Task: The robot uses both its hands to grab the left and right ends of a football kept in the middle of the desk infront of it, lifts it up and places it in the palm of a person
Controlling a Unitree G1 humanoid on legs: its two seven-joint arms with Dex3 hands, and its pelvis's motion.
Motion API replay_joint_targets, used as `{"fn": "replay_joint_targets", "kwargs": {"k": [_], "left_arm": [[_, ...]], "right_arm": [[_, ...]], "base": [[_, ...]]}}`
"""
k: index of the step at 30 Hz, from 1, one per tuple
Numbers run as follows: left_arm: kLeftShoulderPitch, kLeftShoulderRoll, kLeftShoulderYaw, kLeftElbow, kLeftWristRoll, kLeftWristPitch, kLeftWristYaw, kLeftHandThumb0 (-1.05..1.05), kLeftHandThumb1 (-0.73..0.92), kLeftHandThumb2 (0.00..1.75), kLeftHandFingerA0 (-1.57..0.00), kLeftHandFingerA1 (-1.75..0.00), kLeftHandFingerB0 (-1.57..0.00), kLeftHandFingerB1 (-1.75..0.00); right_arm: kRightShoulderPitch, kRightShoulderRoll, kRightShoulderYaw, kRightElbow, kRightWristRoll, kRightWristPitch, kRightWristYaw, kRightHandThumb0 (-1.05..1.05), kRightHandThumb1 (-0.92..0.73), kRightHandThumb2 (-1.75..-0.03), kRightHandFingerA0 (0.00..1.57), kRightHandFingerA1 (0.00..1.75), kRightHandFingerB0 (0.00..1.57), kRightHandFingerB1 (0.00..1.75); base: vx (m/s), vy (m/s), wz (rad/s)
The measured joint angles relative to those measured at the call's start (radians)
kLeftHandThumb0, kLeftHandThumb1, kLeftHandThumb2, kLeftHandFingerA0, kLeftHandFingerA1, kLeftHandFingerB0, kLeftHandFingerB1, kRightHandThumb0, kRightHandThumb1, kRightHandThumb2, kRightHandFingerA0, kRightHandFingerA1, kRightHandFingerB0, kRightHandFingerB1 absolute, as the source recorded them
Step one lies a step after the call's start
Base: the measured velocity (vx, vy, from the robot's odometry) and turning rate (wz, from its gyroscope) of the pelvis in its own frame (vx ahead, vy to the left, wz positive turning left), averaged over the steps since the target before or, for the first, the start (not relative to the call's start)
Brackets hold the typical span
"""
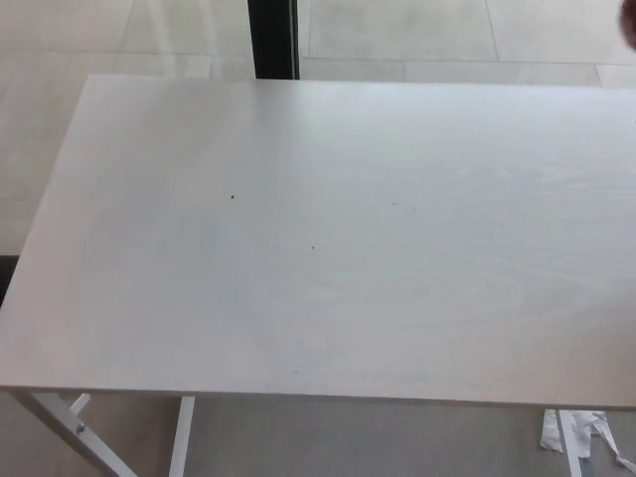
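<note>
From my remote station, the head camera looks down on a pale wood-grain tabletop (318,238) carrying only a few tiny dark specks. Neither robot hand is in frame, so I cannot tell whether they are released or clenched. Only a dark brown sliver at the top right edge may be the football (630,28). A black post (272,38) rises behind the tabletop, with white scraps (578,433) on the floor

Single head view only, looking steeply down from near edge onto desk (328,248), top filling most of frame; floor (447,35) and dark post (272,38) at far side.
</note>
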Motion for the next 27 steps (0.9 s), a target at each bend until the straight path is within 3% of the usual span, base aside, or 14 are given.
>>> {"fn": "replay_joint_targets", "kwargs": {"k": [1, 7, 8, 11, 12, 13, 14, 16, 17, 18, 19, 22, 23, 27], "left_arm": [[0.018, 0.000, 0.023, 0.010, -0.005, -0.007, -0.002, -0.82, 0.86, 0.66, -0.57, -0.66, -0.32, -0.41], [0.162, 0.000, 0.228, 0.120, -0.058, -0.078, -0.016, -0.75, 0.92, 0.67, -0.54, -0.66, -0.30, -0.39], [0.182, 0.000, 0.259, 0.144, -0.067, -0.091, -0.016, -0.70, 0.92, 0.67, -0.53, -0.72, -0.29, -0.40], [0.230, 0.000, 0.339, 0.210, -0.085, -0.130, -0.015, -0.70, 0.75, 1.09, -0.49, -0.75, -0.26, -0.51], [0.241, 0.000, 0.358, 0.227, -0.088, -0.141, -0.014, -0.69, 0.84, 0.65, -0.48, -0.68, -0.23, -0.34], [0.248, 0.000, 0.372, 0.242, -0.091, -0.150, -0.014, -0.68, 0.83, 0.65, -0.45, -0.57, -0.21, -0.33], [0.256, 0.001, 0.390, 0.269, -0.094, -0.166, -0.012, -0.71, 0.60, 0.91, -0.39, -0.62, -0.14, -0.44], [0.262, 0.009, 0.404, 0.337, -0.098, -0.191, -0.007, -0.71, 0.60, 0.91, -0.39, -0.62, -0.14, -0.44], [0.262, 0.015, 0.406, 0.373, -0.098, -0.201, -0.004, -0.59, 0.70, 0.61, -0.11, -0.73, -0.14, -0.42], [0.261, 0.022, 0.406, 0.409, -0.099, -0.212, -0.002, -0.59, 0.70, 0.61, -0.11, -0.73, -0.14, -0.42], [0.261, 0.029, 0.403, 0.438, -0.098, -0.222, 0.001, -0.37, 0.55, 1.06, -0.10, -0.61, -0.01, -0.53], [0.256, 0.038, 0.372, 0.444, -0.088, -0.230, 0.015, -0.37, 0.57, 1.09, -0.11, -0.61, 0.00, -0.51], [0.253, 0.039, 0.363, 0.442, -0.085, -0.231, 0.018, -0.60, 0.76, 0.63, -0.14, -0.77, -0.20, -0.42], [0.243, 0.043, 0.297, 0.454, -0.065, -0.243, 0.036, -0.58, 0.75, 0.64, -0.24, -0.66, -0.26, -0.45]], "right_arm": [[0.019, 0.003, -0.007, 0.000, 0.000, -0.003, 0.003, -0.63, -0.76, -0.63, 0.79, 0.68, 0.54, 0.40], [0.162, 0.006, -0.076, 0.031, 0.001, -0.034, 0.020, -0.60, -0.70, -0.61, 0.81, 0.77, 0.52, 0.42], [0.180, 0.006, -0.085, 0.046, 0.001, -0.040, 0.022, -0.62, -0.60, -0.99, 0.79, 0.86, 0.45, 0.58], [0.224, 0.006, -0.103, 0.078, 0.001, -0.047, 0.025, -0.64, -0.70, -0.61, 0.65, 1.01, 0.38, 0.49], [0.232, 0.006, -0.107, 0.082, 0.001, -0.048, 0.025, -0.71, -0.58, -0.95, 0.71, 1.06, 0.27, 0.57], [0.237, 0.006, -0.110, 0.085, 0.001, -0.048, 0.026, -0.64, -0.68, -0.62, 0.54, 1.28, 0.25, 0.50], [0.244, 0.006, -0.114, 0.086, 0.001, -0.048, 0.026, -0.65, -0.55, -0.94, 0.67, 1.11, 0.23, 0.58], [0.247, 0.006, -0.118, 0.087, 0.003, -0.048, 0.026, -0.65, -0.55, -0.94, 0.67, 1.11, 0.23, 0.58], [0.246, 0.006, -0.118, 0.087, 0.004, -0.047, 0.025, -0.47, -0.72, -0.61, 0.16, 0.87, 0.22, 0.53], [0.245, 0.006, -0.118, 0.087, 0.006, -0.047, 0.025, -0.47, -0.72, -0.61, 0.16, 0.87, 0.22, 0.53], [0.228, 0.001, -0.118, 0.091, 0.012, -0.038, 0.021, -0.43, -0.74, -0.62, 0.12, 0.79, 0.27, 0.55], [0.109, -0.044, -0.120, 0.141, 0.040, 0.007, -0.001, -0.49, -0.76, -0.63, 0.09, 0.96, 0.16, 0.55], [0.077, -0.056, -0.119, 0.156, 0.045, 0.015, -0.006, -0.50, -0.79, -0.62, 0.10, 0.85, 0.13, 0.49], [-0.080, -0.111, -0.124, 0.257, 0.073, 0.052, -0.043, -0.57, -0.62, -0.87, 0.26, 0.79, 0.14, 0.54]], "base": [[0.00, 0.000, 0.00], [0.00, 0.000, 0.00], [0.00, 0.000, 0.00], [0.00, 0.000, 0.00], [0.00, 0.000, 0.00], [0.00, 0.000, 0.00], [0.00, 0.000, 0.00], [0.00, 0.000, 0.00], [0.00, 0.000, 0.00], [0.00, 0.000, 0.00], [0.00, 0.000, 0.00], [0.00, 0.000, 0.00], [0.00, 0.000, 0.00], [0.00, 0.000, 0.00]]}}
